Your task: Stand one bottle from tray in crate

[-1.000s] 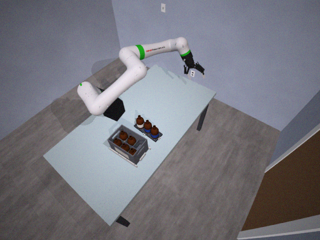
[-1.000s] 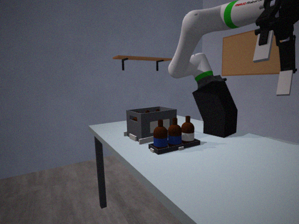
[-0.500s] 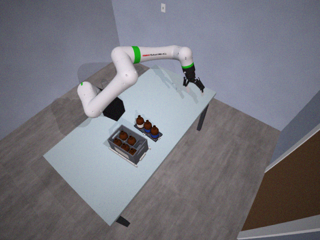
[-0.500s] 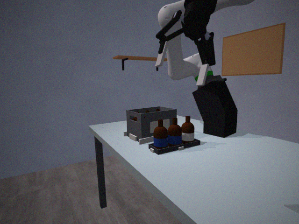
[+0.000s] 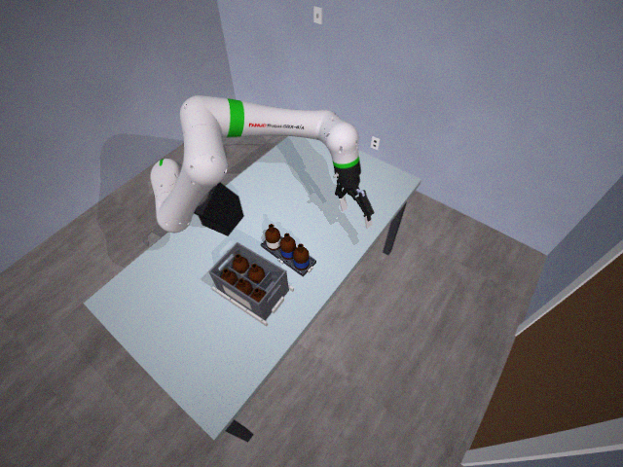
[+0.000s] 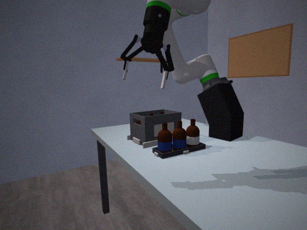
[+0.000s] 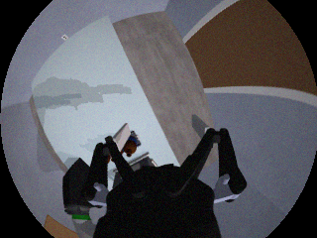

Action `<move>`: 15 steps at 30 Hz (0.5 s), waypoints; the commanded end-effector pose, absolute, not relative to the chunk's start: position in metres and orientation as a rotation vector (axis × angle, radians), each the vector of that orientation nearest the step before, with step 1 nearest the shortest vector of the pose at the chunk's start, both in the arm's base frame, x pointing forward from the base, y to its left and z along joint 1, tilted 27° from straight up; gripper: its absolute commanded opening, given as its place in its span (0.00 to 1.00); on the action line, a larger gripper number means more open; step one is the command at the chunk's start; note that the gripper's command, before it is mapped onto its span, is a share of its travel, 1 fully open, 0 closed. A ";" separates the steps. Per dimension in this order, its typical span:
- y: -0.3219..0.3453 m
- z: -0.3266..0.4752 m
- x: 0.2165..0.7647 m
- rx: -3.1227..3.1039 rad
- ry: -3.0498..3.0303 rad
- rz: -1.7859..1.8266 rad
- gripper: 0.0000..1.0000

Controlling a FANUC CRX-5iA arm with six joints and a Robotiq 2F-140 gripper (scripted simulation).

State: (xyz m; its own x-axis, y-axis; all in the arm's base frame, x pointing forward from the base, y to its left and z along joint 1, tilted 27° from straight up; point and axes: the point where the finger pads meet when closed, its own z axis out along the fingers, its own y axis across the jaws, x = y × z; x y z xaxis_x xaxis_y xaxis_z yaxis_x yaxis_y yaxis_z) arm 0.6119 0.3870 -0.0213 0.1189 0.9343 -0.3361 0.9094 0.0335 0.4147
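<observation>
Gripper (image 6: 143, 78): fingers wide, holding nothing, high above bench nr far long edge. Tray (image 5: 308, 266): 3 bottles (image 5: 287, 245) upright, mid-bench beside crate (image 5: 274, 282) with 5 cells filled. Risk: tight row, so an off-centre descent may topple neighbours or nudge tray.

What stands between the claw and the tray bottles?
Nothing visible. The open, empty claw hangs high above the table, with only air down to the three bottles on the tray beside the crate.

Red "FANUC" lettering, followed by smaller unreadable print, runs along the arm's white forearm (image 5: 286, 125).
</observation>
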 end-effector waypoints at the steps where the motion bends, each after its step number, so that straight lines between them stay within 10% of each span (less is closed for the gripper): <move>1: 0.321 0.003 0.611 1.951 1.714 0.045 1.00; 15: 0.128 0.047 0.565 2.145 1.526 -0.032 1.00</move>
State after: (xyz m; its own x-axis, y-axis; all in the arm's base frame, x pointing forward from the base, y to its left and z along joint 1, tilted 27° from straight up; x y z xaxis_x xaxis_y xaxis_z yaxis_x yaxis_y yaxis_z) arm 0.5849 0.1774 0.0365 0.3027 0.8988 -0.3170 0.9056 -0.1676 0.3895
